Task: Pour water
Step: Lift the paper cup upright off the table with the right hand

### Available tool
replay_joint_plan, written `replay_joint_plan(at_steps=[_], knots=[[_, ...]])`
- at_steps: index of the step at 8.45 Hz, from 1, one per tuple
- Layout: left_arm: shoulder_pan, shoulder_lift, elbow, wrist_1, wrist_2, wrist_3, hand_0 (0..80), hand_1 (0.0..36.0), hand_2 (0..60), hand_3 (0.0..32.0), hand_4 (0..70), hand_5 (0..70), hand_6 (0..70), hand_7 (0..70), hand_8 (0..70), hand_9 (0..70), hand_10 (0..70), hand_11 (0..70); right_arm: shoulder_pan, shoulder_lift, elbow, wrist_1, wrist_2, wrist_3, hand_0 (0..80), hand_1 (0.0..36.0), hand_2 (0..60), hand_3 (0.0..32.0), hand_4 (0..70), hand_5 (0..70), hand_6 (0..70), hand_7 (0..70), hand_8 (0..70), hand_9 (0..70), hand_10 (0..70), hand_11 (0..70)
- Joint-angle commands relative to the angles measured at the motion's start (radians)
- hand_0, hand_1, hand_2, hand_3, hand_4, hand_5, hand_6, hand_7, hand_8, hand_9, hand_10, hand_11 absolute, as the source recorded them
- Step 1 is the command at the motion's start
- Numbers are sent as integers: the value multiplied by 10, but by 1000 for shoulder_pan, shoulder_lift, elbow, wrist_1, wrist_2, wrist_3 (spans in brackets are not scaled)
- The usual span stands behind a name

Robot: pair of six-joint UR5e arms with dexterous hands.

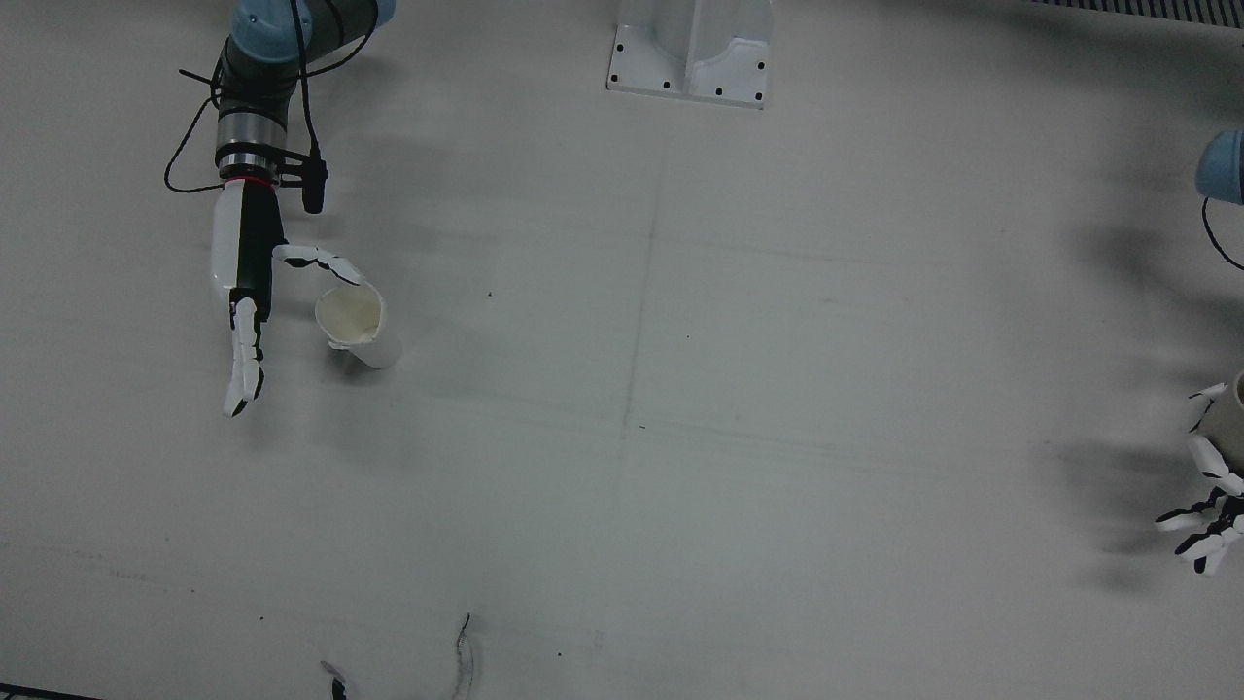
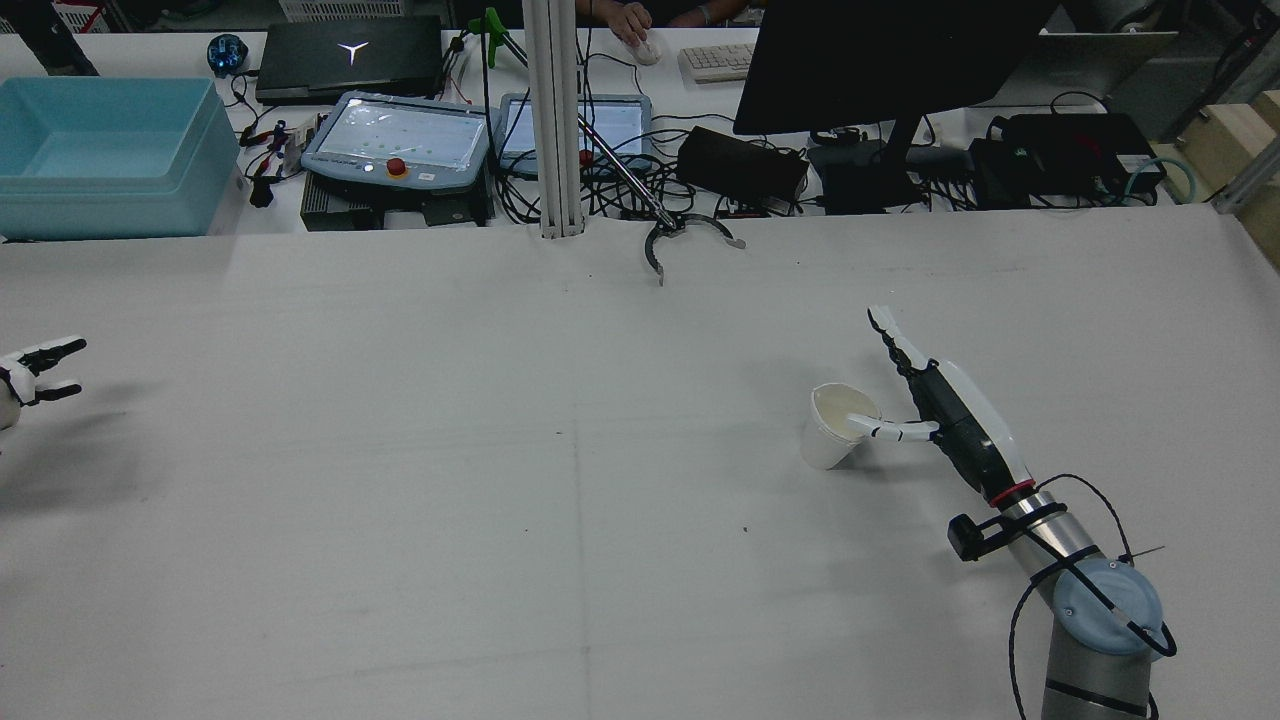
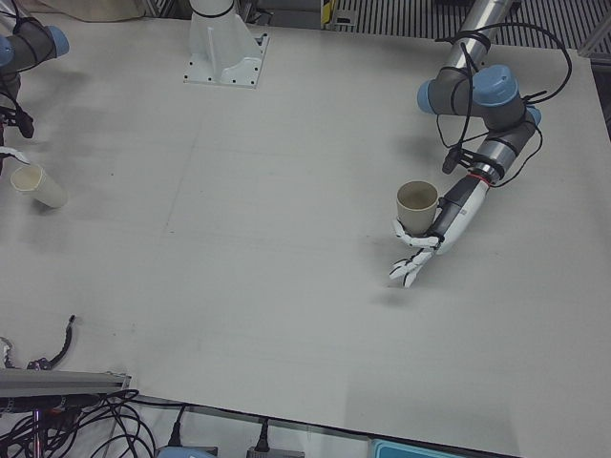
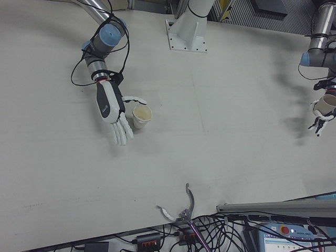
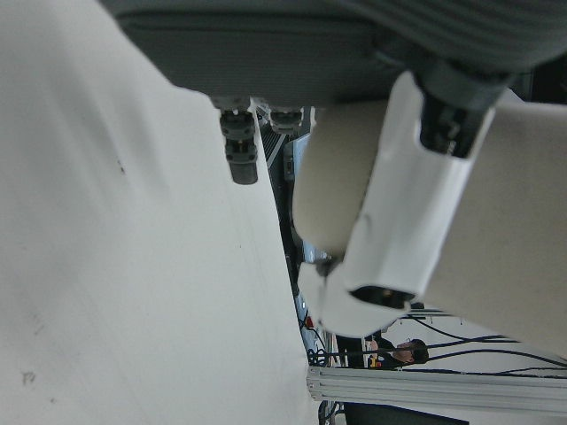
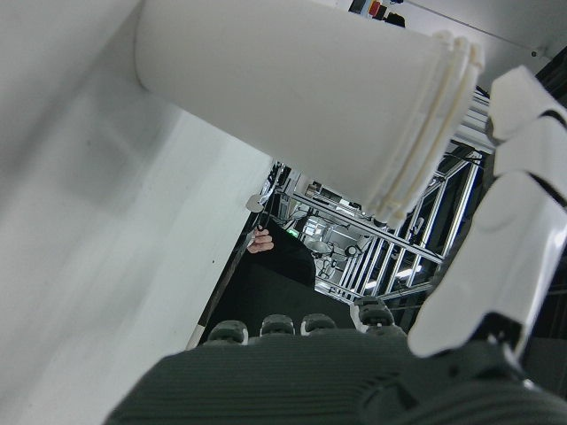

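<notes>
A white paper cup stands tilted on the table on my right arm's side, also in the rear view and the right-front view. My right hand lies beside it with its fingers straight and apart, and only its thumb touches the cup's rim. My left hand holds a beige paper cup upright above the table, thumb across the cup's wall. This hand sits at the edge of the front view, and its fingertips show in the rear view.
The white arm pedestal stands at the robot's edge of the table. A black claw tool and cables lie at the operators' edge. Beyond it are a blue bin, tablets, a monitor and a person's hand on a mouse.
</notes>
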Motion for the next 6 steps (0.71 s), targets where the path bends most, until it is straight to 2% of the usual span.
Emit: replay_joint_plan(at_steps=[1, 2, 6], knots=[[0, -10, 15, -4, 0, 0, 800, 360, 600, 0, 700, 700, 146, 109, 52, 8, 114, 200, -21, 48, -61, 1, 0, 57, 433, 153, 211, 34, 0, 26, 0, 0, 4, 0, 0, 0], [2, -10, 18, -4, 0, 0, 800, 360, 600, 0, 700, 700, 148, 112, 52, 9, 115, 201, -21, 55, -59, 1, 0, 57, 431, 153, 212, 48, 0, 24, 0, 0, 4, 0, 0, 0], [0, -7, 19, -4, 0, -2, 800, 360, 600, 0, 700, 700, 148, 110, 52, 8, 114, 200, -25, 59, -47, -2, 0, 57, 449, 164, 217, 54, 0, 28, 0, 0, 7, 0, 0, 0]])
